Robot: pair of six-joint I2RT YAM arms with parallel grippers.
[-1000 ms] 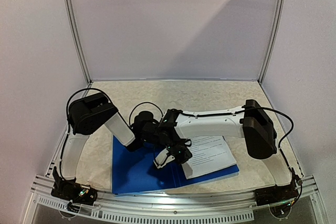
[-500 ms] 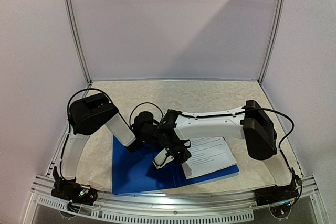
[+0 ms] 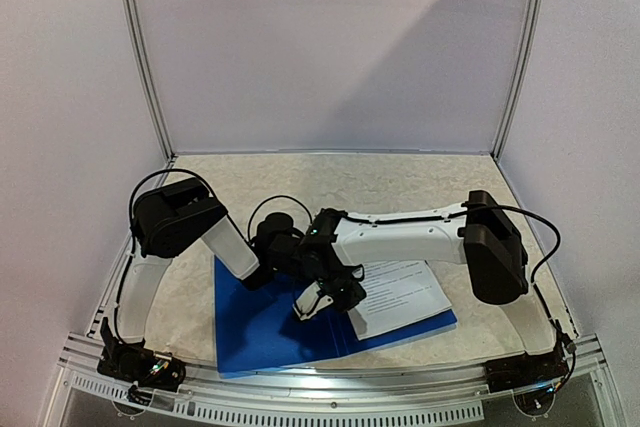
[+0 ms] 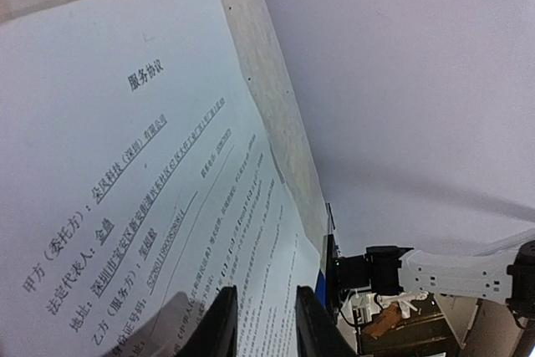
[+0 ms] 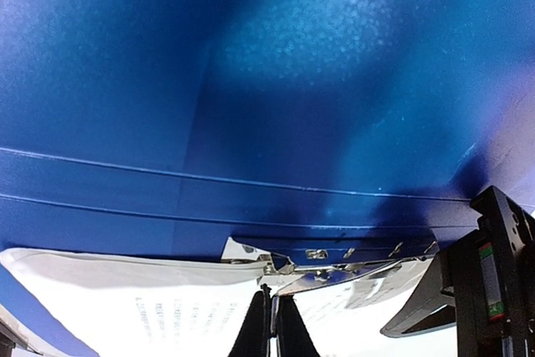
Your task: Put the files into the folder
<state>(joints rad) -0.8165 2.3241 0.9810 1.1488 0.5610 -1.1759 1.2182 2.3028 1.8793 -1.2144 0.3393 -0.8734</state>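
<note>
Folder (image 3: 250,337) edged slightly nearer; right gripper (image 5: 272,298) pinched closed, seemingly on files (image 3: 405,292); left gripper (image 4: 266,294) fingers slightly apart.

Speckled beige table (image 3: 400,177) — blue folder (image 3: 250,332) atop

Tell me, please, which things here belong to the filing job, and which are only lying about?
Belong to the job:
- folder, open
- files, lying on the folder
- left end effector
- right end effector

Only standing about:
- table
- front rail
- walls
No loose stray item shows.
</note>
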